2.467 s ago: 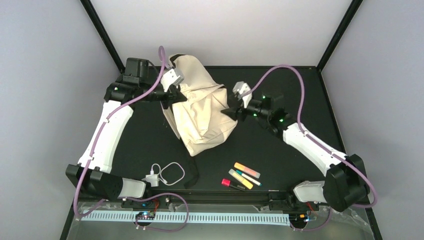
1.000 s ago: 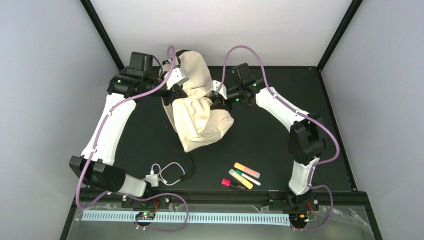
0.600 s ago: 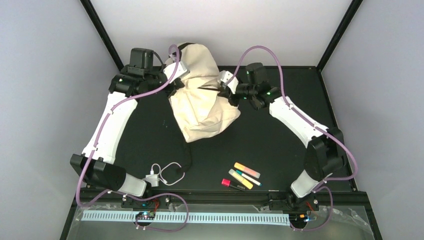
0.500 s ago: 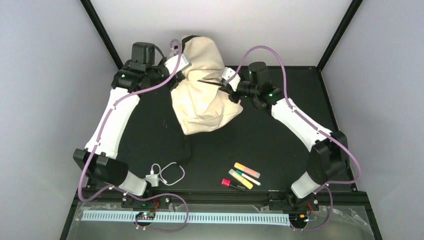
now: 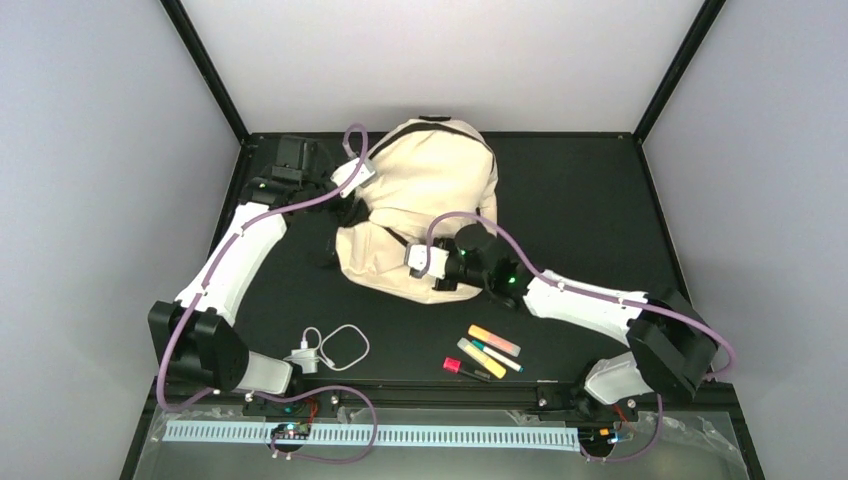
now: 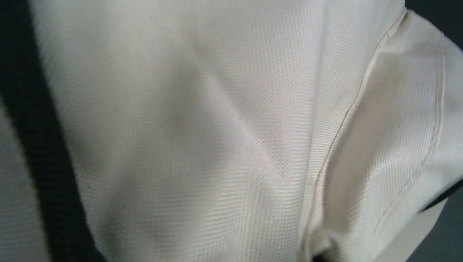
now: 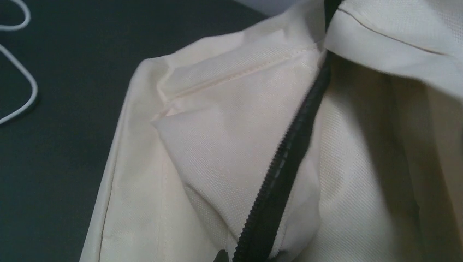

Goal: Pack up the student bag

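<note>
- Broadly, the student bag (image 5: pixel 428 185) lies on the far middle of the black table (image 5: pixel 600 200), its rounded top toward the back wall and its lower edge toward the arms.
- The left gripper (image 5: pixel 350 200) is pressed against the bag's left side, about halfway along it.
- The left wrist camera shows mostly cream cloth of the bag (image 6: pixel 218 131), with a stitched seam (image 6: pixel 338 131) curving down the right part. No finger shows there, so I cannot tell how wide these jaws stand or whether they hold any cloth.
- The right gripper (image 5: pixel 428 268) sits at the bag's near edge, a little right of its middle, with the arm reaching in from the right.
- Its jaws are somewhat open.
- The right wrist camera shows a dark zipper (image 7: pixel 284 164) running down a folded corner of the bag (image 7: pixel 218 136) to the bottom edge of the picture, where the jaws would be. Whether cloth or zipper is pinched there cannot be made out.
- A white cable (image 5: pixel 335 348) lies in a loop near the left arm's base, well apart from the bag.
- An orange highlighter (image 5: pixel 494 340), a yellow highlighter (image 5: pixel 482 357) and a red marker (image 5: pixel 460 368) lie close together just near of the right forearm.
</note>
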You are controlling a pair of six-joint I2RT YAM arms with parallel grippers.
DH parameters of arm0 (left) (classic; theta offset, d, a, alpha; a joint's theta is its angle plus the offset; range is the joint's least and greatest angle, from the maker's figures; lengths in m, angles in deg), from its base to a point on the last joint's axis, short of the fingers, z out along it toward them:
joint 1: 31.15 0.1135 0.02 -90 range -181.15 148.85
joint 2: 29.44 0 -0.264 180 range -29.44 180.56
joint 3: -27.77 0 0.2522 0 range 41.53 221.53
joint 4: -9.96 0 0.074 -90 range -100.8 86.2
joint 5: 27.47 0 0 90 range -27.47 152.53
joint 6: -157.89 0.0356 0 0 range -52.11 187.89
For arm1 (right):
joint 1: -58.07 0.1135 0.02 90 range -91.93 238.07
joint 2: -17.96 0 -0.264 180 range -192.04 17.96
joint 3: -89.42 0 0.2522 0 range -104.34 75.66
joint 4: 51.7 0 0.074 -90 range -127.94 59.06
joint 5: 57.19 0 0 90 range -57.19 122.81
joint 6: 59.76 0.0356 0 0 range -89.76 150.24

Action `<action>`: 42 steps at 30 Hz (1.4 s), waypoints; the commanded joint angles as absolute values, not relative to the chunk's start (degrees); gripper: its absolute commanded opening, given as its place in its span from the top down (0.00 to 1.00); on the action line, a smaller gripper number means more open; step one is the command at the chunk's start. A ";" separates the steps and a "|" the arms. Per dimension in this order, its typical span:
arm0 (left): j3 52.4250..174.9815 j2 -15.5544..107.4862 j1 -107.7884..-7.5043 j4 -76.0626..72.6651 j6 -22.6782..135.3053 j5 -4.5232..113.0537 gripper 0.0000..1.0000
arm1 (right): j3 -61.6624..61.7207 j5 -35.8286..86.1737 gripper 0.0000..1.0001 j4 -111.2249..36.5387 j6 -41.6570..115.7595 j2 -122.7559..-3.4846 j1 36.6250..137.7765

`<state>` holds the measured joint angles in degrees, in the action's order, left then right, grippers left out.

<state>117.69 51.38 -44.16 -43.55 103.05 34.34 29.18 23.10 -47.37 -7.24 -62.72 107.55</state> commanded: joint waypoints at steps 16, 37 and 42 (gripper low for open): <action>125.01 64.11 -40.14 -36.97 99.34 2.81 0.01 | 32.18 26.79 0.99 -50.03 -14.90 -66.54 115.04; 147.71 84.22 -38.47 -40.54 85.06 11.31 0.02 | 12.42 21.30 0.99 -35.39 2.11 -70.26 110.42; 152.47 89.46 -39.59 -52.08 89.30 9.00 0.01 | 20.61 13.26 0.99 -44.39 -4.77 -63.17 110.08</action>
